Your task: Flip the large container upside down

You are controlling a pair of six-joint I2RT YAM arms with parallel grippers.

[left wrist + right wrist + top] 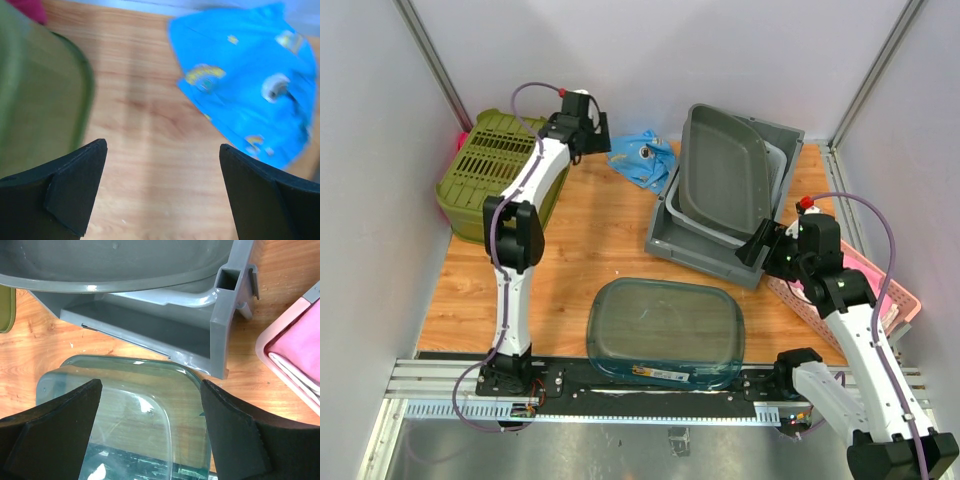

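Plainly, the large clear rounded-rectangular container (666, 330) sat on the wooden table (590, 235), at its near edge. Left gripper (162, 145) and right gripper (151, 383) gaped wide, empty.

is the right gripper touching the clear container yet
Apart. In the top external view the right gripper hangs by the near corner of the grey bin, with bin and table showing between it and the clear container. Its jaws stand open.

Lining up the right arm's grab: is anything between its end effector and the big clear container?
Nothing visible does. The right end effector hangs open over the far edge of the clear container, with only air between them. The grey crate sits just beyond that edge, close by.
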